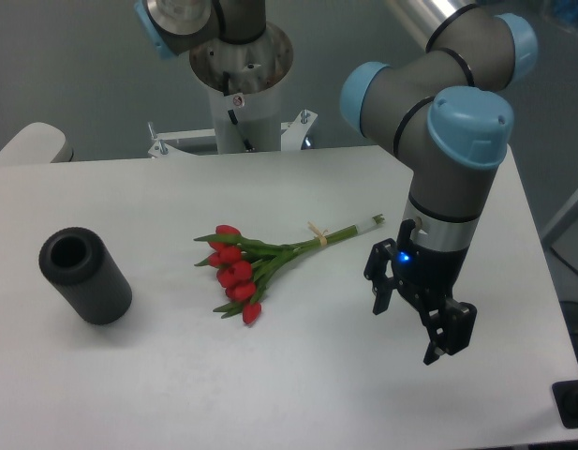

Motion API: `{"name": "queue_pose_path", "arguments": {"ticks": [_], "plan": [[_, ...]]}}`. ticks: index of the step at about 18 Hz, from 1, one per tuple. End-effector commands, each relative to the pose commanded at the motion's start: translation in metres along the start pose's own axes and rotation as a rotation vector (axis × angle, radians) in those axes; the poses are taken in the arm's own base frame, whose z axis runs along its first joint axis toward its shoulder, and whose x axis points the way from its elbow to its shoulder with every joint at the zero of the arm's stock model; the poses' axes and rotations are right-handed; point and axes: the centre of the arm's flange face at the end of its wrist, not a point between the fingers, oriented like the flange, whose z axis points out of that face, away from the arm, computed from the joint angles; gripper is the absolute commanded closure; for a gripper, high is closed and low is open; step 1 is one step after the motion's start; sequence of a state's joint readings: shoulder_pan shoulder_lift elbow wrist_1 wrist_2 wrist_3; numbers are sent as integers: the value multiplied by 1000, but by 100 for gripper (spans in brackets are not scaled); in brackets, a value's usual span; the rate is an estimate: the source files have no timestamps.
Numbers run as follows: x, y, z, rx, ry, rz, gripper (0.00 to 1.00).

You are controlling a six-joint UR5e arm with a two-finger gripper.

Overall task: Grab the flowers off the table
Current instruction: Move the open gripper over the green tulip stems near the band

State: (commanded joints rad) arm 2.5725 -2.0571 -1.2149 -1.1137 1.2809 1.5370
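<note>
The flowers [256, 264] lie flat on the white table [157, 375], near its middle. The red buds point to the lower left and the green stems run up to the right, tied by a pale band [318, 234]. My gripper [407, 330] hangs to the right of the stem ends, well above the table. Its two black fingers [380, 298] are spread apart and hold nothing. It does not touch the flowers.
A black hollow cylinder [85, 276] stands upright at the table's left. The arm's base column [240, 84] stands at the back edge. The table's right edge runs close behind the gripper.
</note>
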Motion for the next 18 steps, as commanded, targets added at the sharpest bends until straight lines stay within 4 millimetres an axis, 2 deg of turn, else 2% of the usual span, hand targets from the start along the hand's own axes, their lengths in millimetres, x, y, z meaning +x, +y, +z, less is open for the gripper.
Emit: {"name": "queue_pose_path", "arguments": {"ticks": [5,6,10,13,16,18], "plan": [[10,5,4,-2,18,-5,0],[17,7,7,-9,32,-13,0],[36,28,7,-71,67,-40,0],[61,43,17,-78,110,-69,0],[83,47,29,-82,154,-98,0],[109,52,37,-100,192,-110,0]]}}
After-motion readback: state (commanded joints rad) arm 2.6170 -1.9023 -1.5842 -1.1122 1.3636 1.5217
